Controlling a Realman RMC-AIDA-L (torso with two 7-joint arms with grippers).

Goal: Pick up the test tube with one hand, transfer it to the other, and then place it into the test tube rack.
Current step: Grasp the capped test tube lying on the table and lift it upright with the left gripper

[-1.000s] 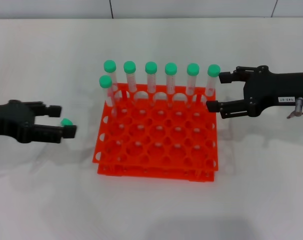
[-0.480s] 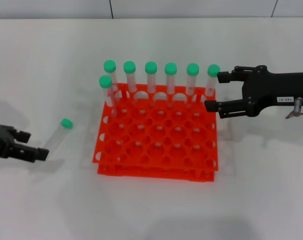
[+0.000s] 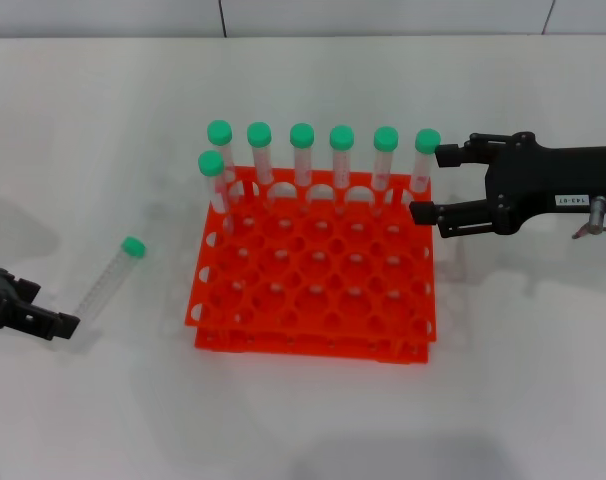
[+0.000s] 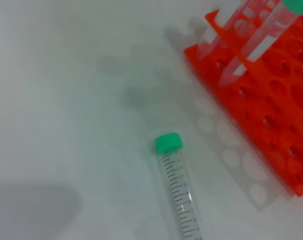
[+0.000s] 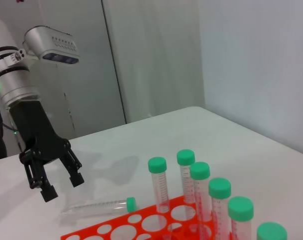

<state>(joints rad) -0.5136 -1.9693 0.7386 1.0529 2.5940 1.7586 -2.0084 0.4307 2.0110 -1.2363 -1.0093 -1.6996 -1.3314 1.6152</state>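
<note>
The left gripper (image 3: pixel 45 308), black and unlabelled, is seen nearest in the head view, low at the far left edge w/ only part of it in shot; from the right wrist view it (image 5: pixel 62 186) is shown raised off the table (image 3: pixel 303 420) w/ jaws spread wide and nothing held betw. them. Just beyond it the test tube (image 3: pixel 109 280) is found lying flat on the white table, apart from the fingers, clear body w/ printed graduations, green cap (image 4: pixel 169 143) pointed away from the robot and angled twd the rack. The tube is untouched by either gripper and sits near, but not against, the left side of the test tube rack (image 3: pixel 313 290). The rack, orange-red and two-tiered, is placed mid-table; most holes are unfilled. Seven green-capped tubes (image 3: pixel 302 150) are held upright in it: six across the back row and one in the 2nd row at the left end. At the rack's back right corner the right gripper (image 3: pixel 428 182), black w/ a small white label (image 3: pixel 572 201) on its side, is held level above the table, jaws wide apart; the rightmost back-row tube (image 3: pixel 424 160) is seen just beside its fingertips, but contact cannot be told. A pale wall (image 3: pixel 383 18) is seen farthest back.
</note>
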